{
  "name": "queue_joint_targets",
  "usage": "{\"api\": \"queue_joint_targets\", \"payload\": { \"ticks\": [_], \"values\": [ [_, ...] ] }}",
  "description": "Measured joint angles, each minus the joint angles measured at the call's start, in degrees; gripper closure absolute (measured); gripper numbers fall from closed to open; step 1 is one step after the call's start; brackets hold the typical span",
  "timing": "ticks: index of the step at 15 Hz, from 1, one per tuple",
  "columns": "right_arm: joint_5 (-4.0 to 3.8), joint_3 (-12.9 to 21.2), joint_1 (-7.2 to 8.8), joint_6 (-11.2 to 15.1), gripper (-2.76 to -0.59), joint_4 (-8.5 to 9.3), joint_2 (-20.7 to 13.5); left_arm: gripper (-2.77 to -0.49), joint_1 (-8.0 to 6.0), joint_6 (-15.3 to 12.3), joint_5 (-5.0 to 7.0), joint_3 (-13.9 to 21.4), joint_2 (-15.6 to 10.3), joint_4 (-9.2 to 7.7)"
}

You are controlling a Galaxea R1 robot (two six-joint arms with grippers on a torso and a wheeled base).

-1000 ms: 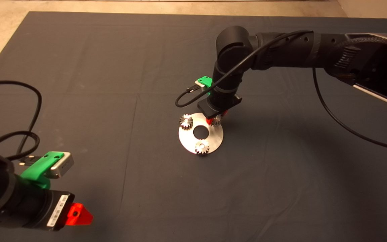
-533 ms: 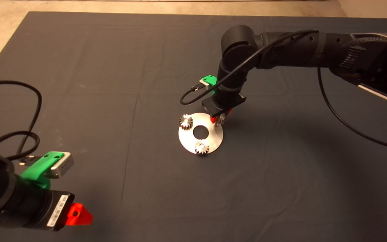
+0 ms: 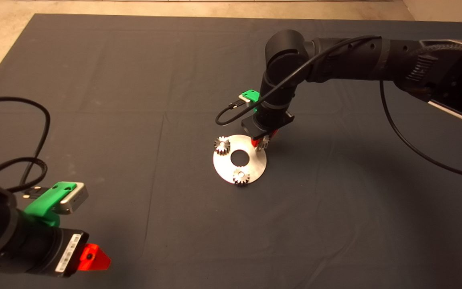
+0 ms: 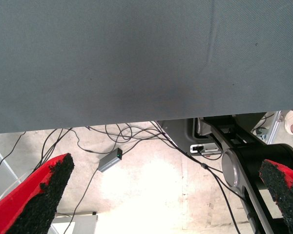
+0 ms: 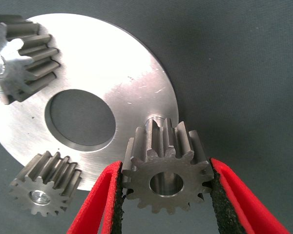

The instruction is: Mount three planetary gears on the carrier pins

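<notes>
item: right gripper [image 5: 166, 195], arriving from the right edge of the head view, sitting just above centre of that frame at the disc's [image 3: 255, 166] upper-right rim; pinching the third gear [image 5: 167, 168] between both pads, bore open and empty in the right wrist view.

item: free carrier pin [image 5: 154, 119], showing as a short silver stub just beyond the held gear's far teeth, near the disc edge. key relation: bore apparently lying short of the pin and above it, gear axis looking close to upright and roughly parallel to the pin; judging the remaining offset as small, with a short shift toward the disc's centre hole [image 5: 80, 118] side before lowering. exact height over the pin not readable.

item: two seated gears, one [image 3: 222, 145] at the disc's upper left, one [image 3: 241, 176] at its lower edge in the head view, each already sitting on a pin.

item: left gripper [image 4: 161, 204], parked at the lower left of the head view, fingers spread wide, holding nothing, well apart from the disc; right arm plainly nearer.
</notes>
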Motion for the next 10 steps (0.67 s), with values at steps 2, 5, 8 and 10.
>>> {"api": "queue_joint_targets", "payload": {
  "ticks": [2,5,8,10],
  "values": [
    [-0.01,0.05,0.0,0.01,-1.05,0.0,0.12,-2.77,0.02,0.0,0.01,0.17,-0.11,-0.04],
    [-0.02,0.05,-0.01,0.01,-1.05,0.0,0.5,-2.77,0.0,0.0,-0.01,0.17,-0.13,-0.04],
    [0.05,0.07,-0.01,0.01,-1.05,0.0,1.02,-2.77,0.0,0.0,0.01,0.17,-0.33,-0.06],
    [0.05,0.07,-0.01,0.01,-1.05,-0.01,1.07,-2.77,0.0,0.0,0.01,0.17,-0.35,-0.06]
  ]
}}
